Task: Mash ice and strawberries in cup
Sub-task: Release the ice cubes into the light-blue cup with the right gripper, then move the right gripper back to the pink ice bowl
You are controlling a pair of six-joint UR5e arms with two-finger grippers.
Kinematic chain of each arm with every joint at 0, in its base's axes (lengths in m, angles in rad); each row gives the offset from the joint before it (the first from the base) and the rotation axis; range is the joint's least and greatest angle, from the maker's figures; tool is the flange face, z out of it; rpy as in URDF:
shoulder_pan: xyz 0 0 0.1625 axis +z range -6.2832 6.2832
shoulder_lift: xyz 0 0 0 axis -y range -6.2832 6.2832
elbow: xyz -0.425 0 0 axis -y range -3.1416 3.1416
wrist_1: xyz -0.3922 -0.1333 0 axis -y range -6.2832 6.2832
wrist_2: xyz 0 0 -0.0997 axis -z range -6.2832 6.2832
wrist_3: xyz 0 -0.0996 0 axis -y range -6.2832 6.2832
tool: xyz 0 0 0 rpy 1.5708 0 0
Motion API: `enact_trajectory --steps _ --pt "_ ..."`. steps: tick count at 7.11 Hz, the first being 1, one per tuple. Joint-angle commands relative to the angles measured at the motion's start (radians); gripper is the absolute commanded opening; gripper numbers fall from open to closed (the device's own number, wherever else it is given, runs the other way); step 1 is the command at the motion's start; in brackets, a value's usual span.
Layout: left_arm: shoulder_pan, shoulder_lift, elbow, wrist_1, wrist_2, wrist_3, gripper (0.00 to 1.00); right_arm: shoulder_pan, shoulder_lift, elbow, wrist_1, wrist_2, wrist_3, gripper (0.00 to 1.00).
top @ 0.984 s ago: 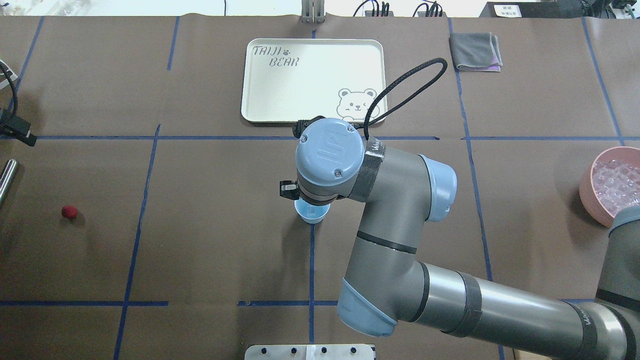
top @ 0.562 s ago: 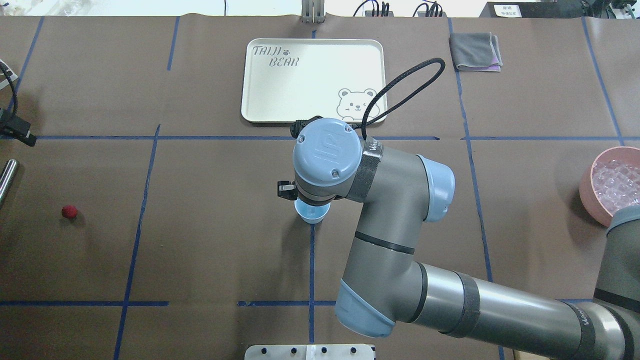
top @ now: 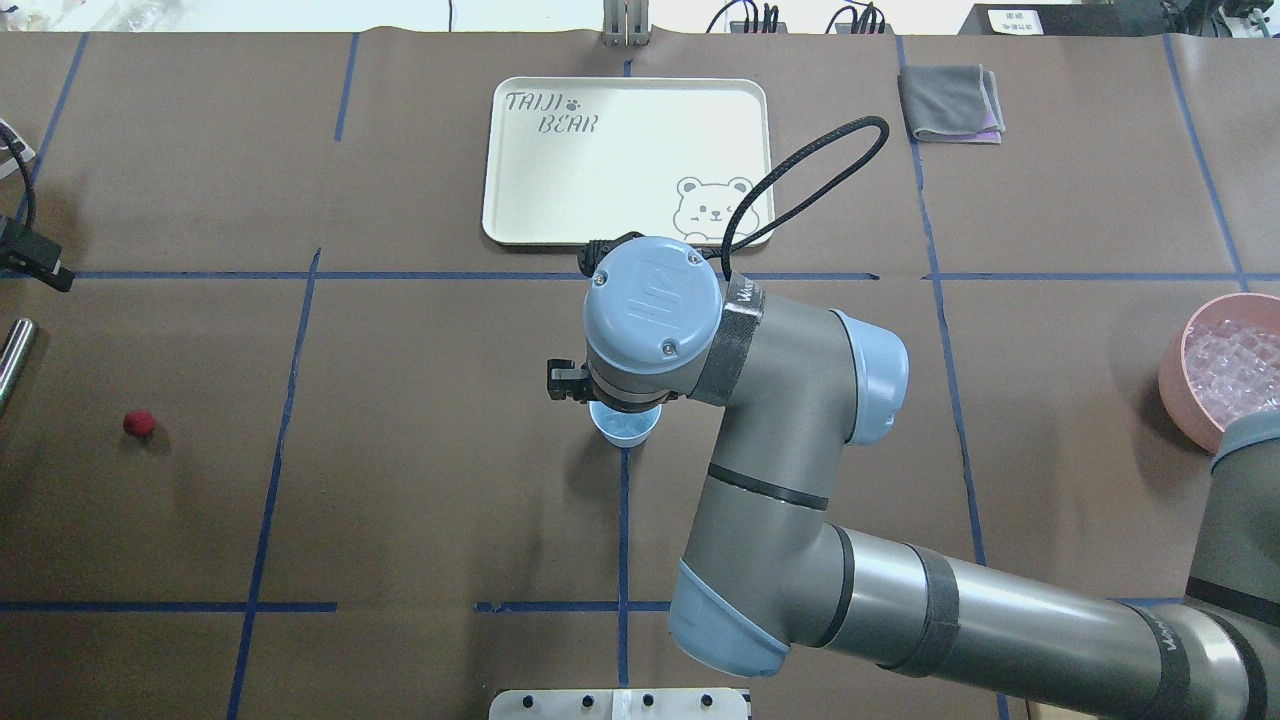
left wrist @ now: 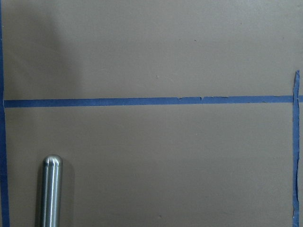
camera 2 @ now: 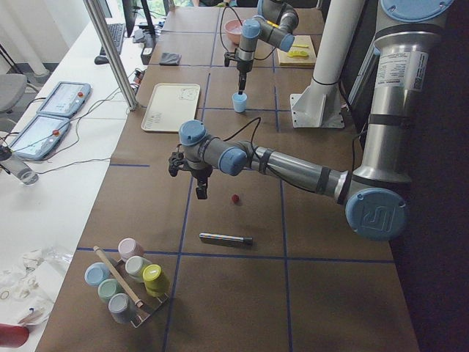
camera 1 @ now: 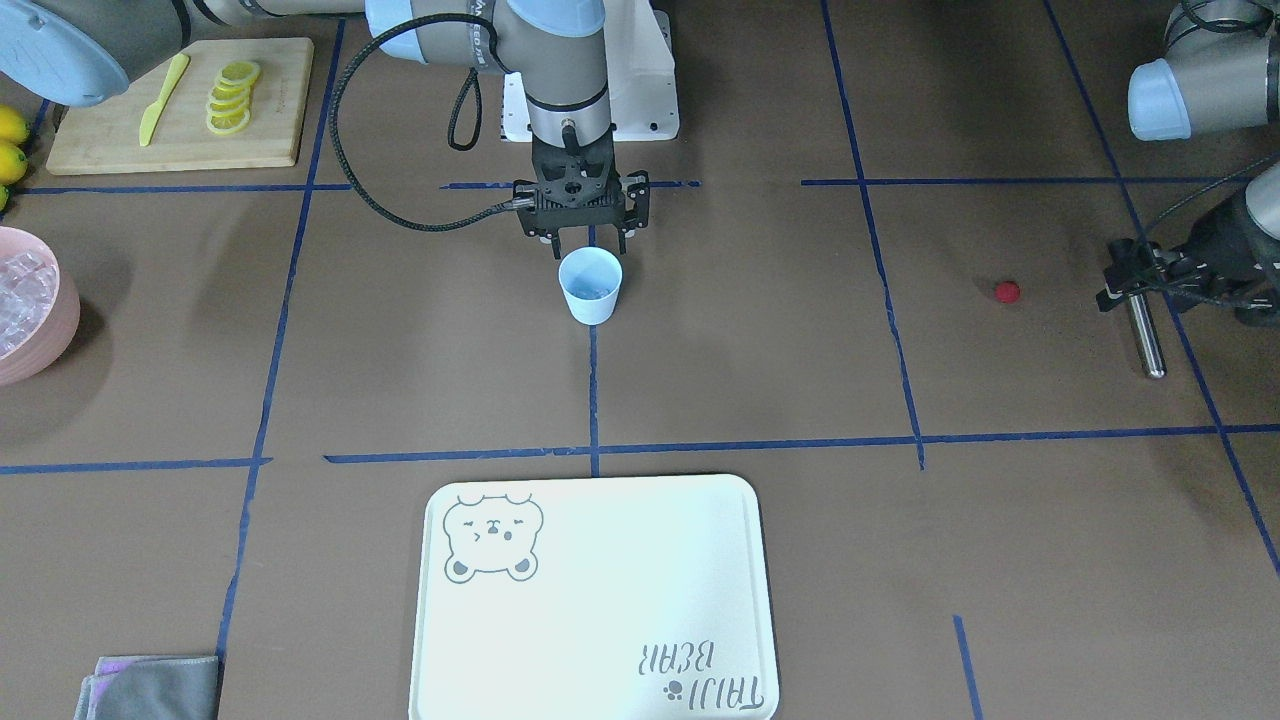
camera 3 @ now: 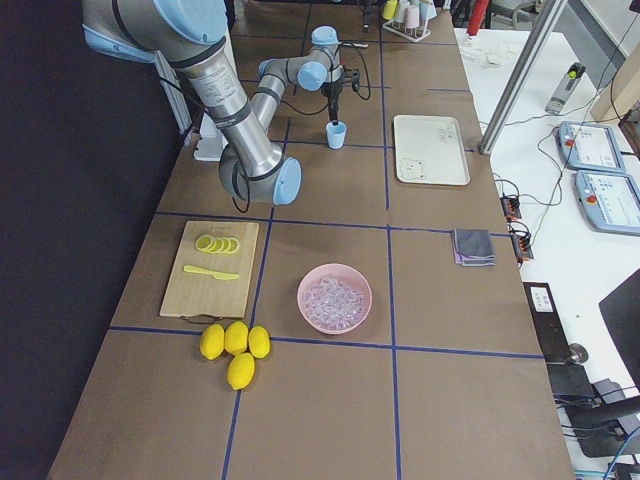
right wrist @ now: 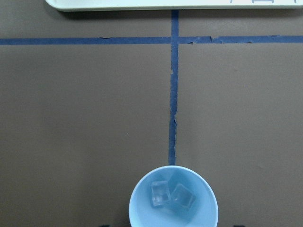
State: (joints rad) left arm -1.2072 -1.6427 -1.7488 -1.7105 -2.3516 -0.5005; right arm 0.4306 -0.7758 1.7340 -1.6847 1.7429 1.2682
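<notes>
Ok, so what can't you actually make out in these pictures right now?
Cup: overhead, the right arm's wrist covers most of it.
Left tool: front view, small and dark, open or shut unclear; overhead's left edge cuts it off.
Metal rod: left wrist view, bottom edge cuts it off.
Strawberry: front view, too small for any detail.

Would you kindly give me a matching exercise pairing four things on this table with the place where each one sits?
Things: 1 strawberry; 2 lemon slices; 3 two ice cubes; 4 heap of ice.
Places: A in the blue cup; B on the wooden board; C bare on the table; D in the pink bowl.
Pairs: 1-C; 2-B; 3-A; 4-D.
</notes>
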Motion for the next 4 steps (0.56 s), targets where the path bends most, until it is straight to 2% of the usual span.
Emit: enact_trajectory --steps 1,2,3,4 --pt "0.0 -0.002 -0.003 0.0 0.0 -0.001 1.0 0.037 -0.011 0.051 -0.016 0.013 -0.009 0.99" --pt "0.0 -0.005 -0.001 0.0 0.0 -0.003 1.0 0.057 -0.037 0.135 -0.133 0.017 -0.039 0.99" --pt "0.0 -0.006 -0.004 0.0 0.0 -0.006 1.0 0.092 -0.096 0.259 -0.25 0.017 -0.149 0.99" --pt "0.0 -0.006 -0.005 0.0 0.0 -0.006 1.0 0.13 -0.219 0.392 -0.262 0.018 -0.25 0.99"
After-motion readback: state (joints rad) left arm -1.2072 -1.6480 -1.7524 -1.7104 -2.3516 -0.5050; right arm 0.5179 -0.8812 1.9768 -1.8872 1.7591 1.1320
